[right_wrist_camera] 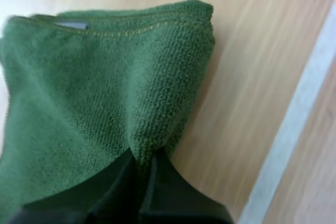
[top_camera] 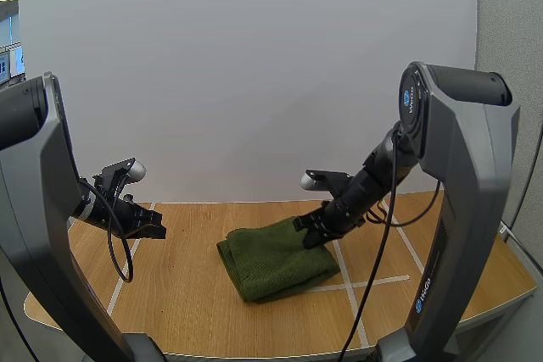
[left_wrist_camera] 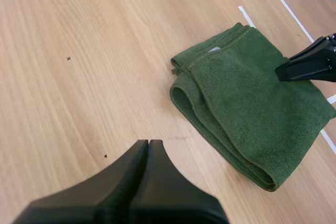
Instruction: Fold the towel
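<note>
Green towel [top_camera: 276, 260], folded in layers, lies at the middle of the wooden table [top_camera: 187, 303], across white tape lines [top_camera: 373, 281]. Right gripper [top_camera: 309, 235] pinches a raised fold at the towel's far right edge. Left gripper [top_camera: 157, 231] hangs over bare wood well to the left, fingers clenched together on nothing.

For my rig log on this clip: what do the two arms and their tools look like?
Both arms have bulky dark grey shells with rounded joints. The right arm carries a round blue badge at its upper joint and pale lettering down its lower link. The left tool and right tool are black, each two wedge-shaped fingers tapering to the tips.
</note>
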Controlling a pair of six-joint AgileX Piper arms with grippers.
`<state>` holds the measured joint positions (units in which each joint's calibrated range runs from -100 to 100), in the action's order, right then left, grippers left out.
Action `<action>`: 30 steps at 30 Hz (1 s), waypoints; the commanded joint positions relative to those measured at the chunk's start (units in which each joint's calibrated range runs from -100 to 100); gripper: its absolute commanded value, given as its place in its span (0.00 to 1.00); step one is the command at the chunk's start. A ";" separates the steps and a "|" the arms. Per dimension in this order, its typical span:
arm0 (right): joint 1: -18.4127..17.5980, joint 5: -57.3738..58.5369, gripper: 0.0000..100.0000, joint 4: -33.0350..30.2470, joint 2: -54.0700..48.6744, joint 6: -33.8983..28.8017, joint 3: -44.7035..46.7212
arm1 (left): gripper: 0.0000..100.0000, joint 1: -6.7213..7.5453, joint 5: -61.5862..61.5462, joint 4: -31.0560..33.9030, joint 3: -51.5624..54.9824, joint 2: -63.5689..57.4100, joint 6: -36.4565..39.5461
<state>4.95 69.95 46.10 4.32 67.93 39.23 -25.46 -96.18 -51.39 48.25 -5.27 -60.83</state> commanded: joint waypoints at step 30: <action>4.40 -15.25 1.00 9.89 -11.15 2.56 14.18 | 0.05 -0.05 -3.82 -0.90 -0.40 -0.52 -1.99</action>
<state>9.15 55.37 57.96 -4.84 69.59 53.62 -25.46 -98.20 -51.42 48.25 -5.27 -62.08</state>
